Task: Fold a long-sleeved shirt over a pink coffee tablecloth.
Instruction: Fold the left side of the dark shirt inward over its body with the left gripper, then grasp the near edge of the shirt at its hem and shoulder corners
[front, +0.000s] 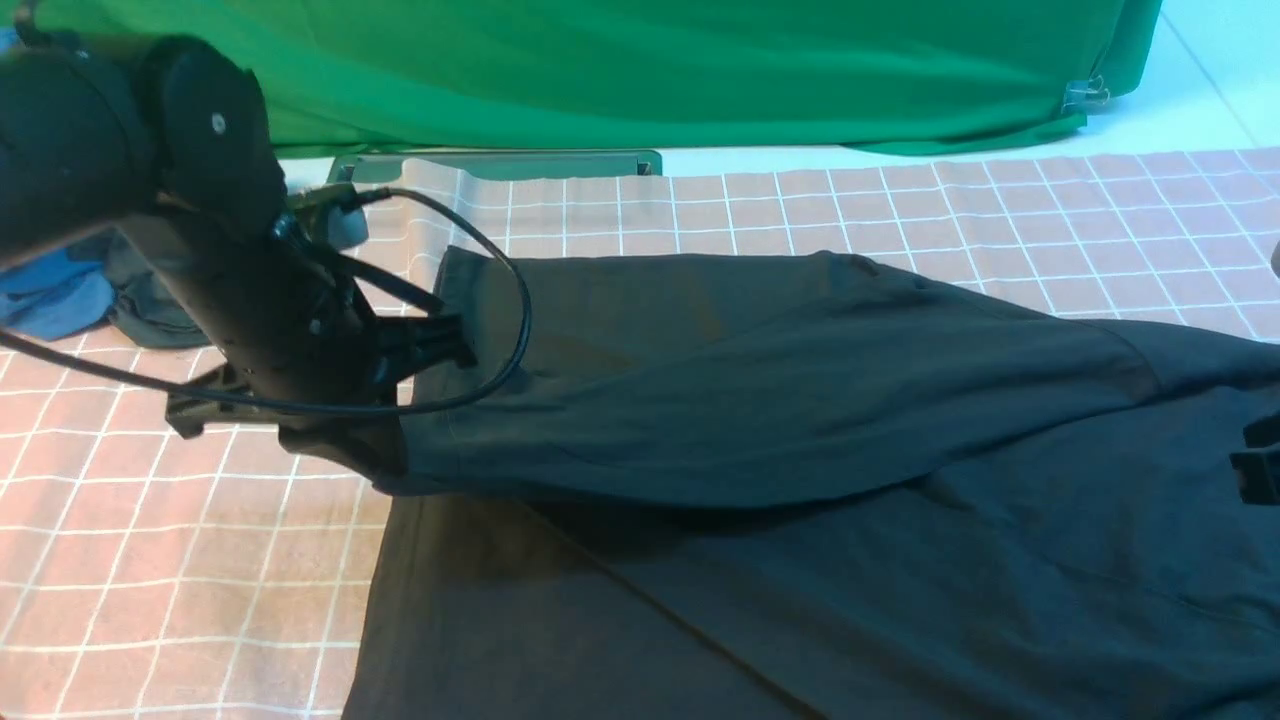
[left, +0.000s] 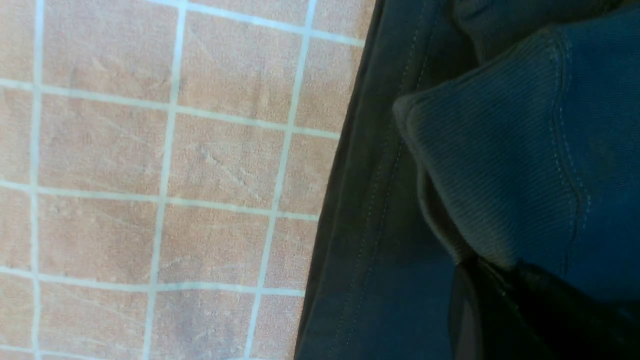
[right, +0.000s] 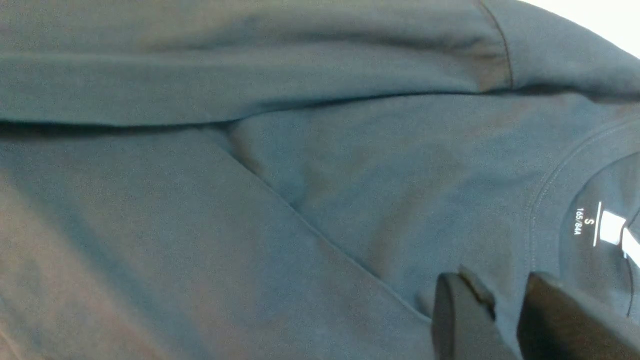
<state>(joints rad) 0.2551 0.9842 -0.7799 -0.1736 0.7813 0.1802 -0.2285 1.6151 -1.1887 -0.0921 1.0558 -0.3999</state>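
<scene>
The long-sleeved shirt (front: 800, 600) covers the near right of the pink coffee tablecloth (front: 180, 560), cuff (left: 500, 165) clamped in the left gripper (front: 385, 440), right gripper (right: 505, 320) half-parted by the collar (right: 545, 200), hold unclear; a slipping cuff could skew the fold.

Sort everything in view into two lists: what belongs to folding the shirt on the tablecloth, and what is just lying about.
Belongs to the job: black long-sleeved shirt; pink checked tablecloth.
Lying about: green cloth; blue garment; dark garment beside it.
</scene>
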